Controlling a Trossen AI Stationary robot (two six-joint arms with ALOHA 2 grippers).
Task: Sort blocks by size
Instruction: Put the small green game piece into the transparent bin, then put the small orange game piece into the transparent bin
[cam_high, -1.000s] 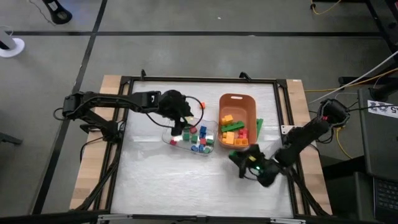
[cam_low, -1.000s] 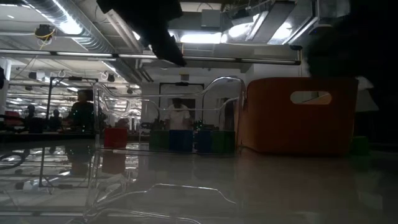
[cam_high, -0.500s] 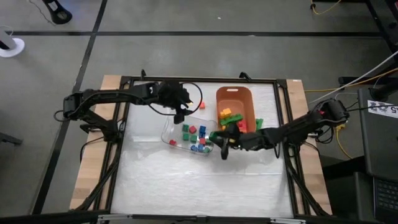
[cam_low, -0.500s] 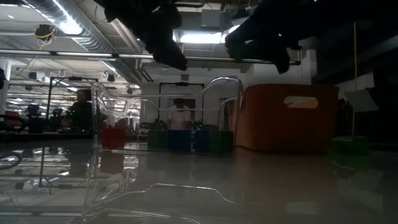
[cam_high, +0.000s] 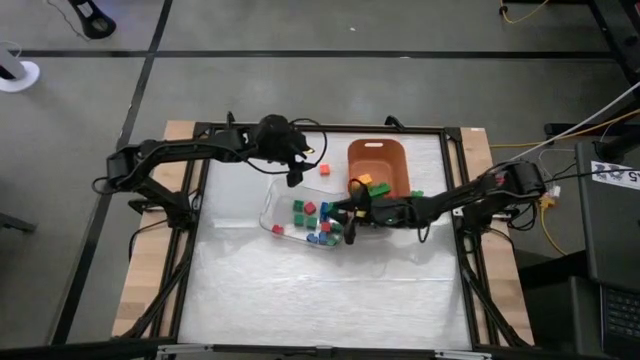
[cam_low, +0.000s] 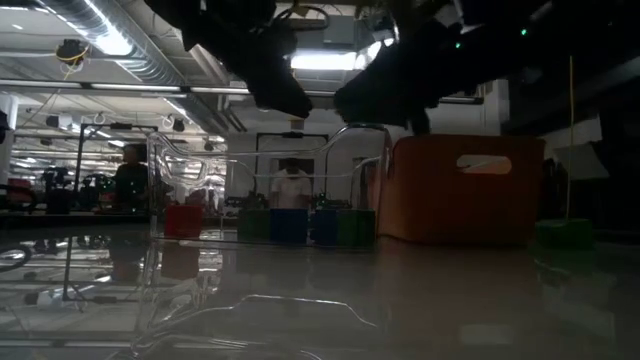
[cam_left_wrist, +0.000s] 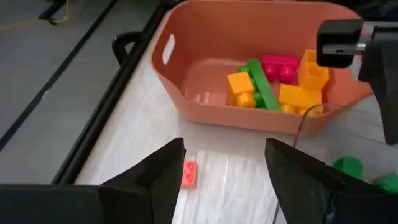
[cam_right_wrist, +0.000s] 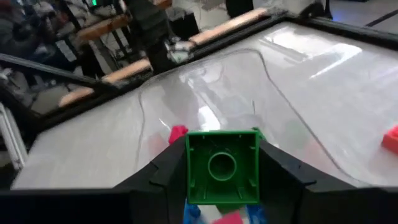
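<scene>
**Small green cube over the tray edge: a drop that could go astray**

The right gripper (cam_high: 348, 222) hangs over the clear plastic tray (cam_high: 272, 205) at its 3 o'clock end, jaws clamped on a small green block (cam_right_wrist: 222, 167) with its hollow underside showing. The left gripper (cam_high: 292, 172) sits at the tray's 12 o'clock side, jaws apart and empty, aimed at a lone red block (cam_left_wrist: 189, 175) lying on the table just beside the orange bin (cam_left_wrist: 205, 106).

The main risk, as I judge it: the green cube is held over the tray's rim rather than its middle. Let go here and it may clip the wall and bounce out toward the bin at 3 o'clock, or land among the bigger bricks. The right arm also stretches close past the bin, so a careless pull-back could nudge it. The two grippers are near one another, and moving both at once invites a knock.

Only the right wrist view shows the grip itself: the cube square between the fingers, with red and blue cubes beneath it in the tray. The high view partly hides that cube but gives the layout: small blocks (cam_high: 308, 208) in the tray, larger yellow, green and pink bricks (cam_left_wrist: 273, 84) in the bin. The left wrist view shows the stray red piece clearly. The low view shows both grippers raised above the tray walls.
</scene>
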